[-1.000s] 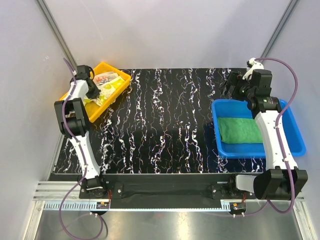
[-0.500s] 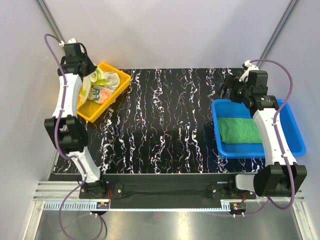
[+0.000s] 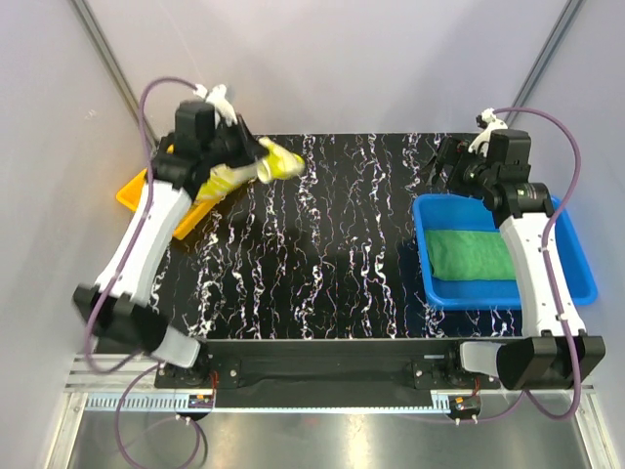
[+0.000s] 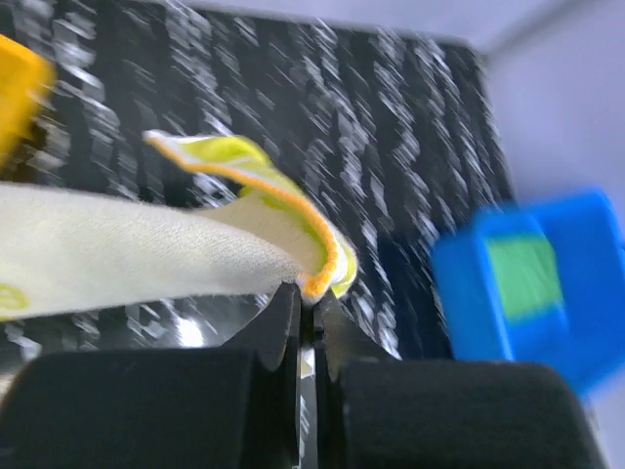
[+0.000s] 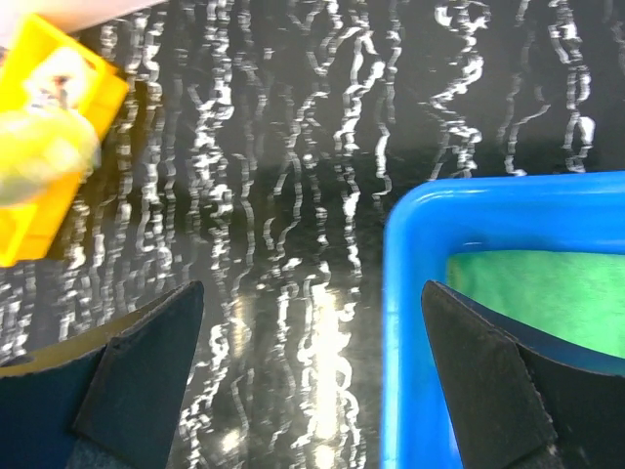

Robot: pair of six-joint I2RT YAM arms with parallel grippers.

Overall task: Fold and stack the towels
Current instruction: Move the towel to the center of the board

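Note:
My left gripper [image 3: 256, 164] is shut on the yellow towel [image 3: 244, 171] and holds it in the air beside the yellow tray [image 3: 137, 191]. In the left wrist view the left gripper [image 4: 311, 298] pinches the towel's orange-edged hem [image 4: 322, 256], and the pale cloth trails to the left. The green towel [image 3: 471, 253] lies folded in the blue bin [image 3: 576, 283]; it also shows in the right wrist view [image 5: 542, 293]. My right gripper [image 3: 441, 168] is open and empty above the table at the bin's far left corner. The white/teal towel is in the yellow tray.
The black marbled table [image 3: 322, 254] lies between the tray and the bin. The yellow tray also shows in the right wrist view [image 5: 54, 225]. The blue bin's rim [image 5: 410, 322] lies under my right gripper [image 5: 312, 322]. Grey walls stand behind.
My left gripper has lifted the yellow towel out of the tray and swung right over the table's edge. The right gripper has hardly moved.

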